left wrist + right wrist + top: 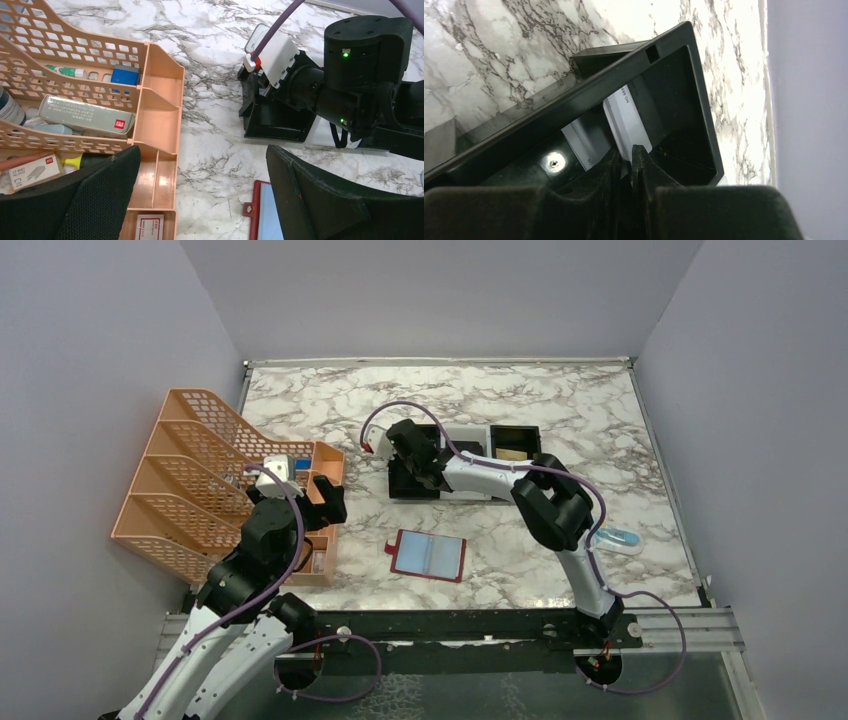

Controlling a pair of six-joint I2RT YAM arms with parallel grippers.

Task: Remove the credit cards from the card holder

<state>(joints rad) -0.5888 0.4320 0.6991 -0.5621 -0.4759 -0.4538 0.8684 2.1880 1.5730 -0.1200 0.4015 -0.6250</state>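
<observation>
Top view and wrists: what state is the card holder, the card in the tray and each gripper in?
card holder: open, lying flat on the table.
silvery-white card: leaning inside the tray.
left gripper: open, empty.
right gripper: slightly open, at the silvery-white card.

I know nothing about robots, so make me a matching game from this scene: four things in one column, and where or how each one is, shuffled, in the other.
Things:
1. card holder
2. silvery card
3. left hand
4. light-blue packet

Place or state:
A. wide open, beside the orange rack
B. inside the black tray, at the right hand fingertips
C. lying opened flat, middle of the table
D. on the table next to the right arm

Pairs: 1-C, 2-B, 3-A, 4-D
</observation>
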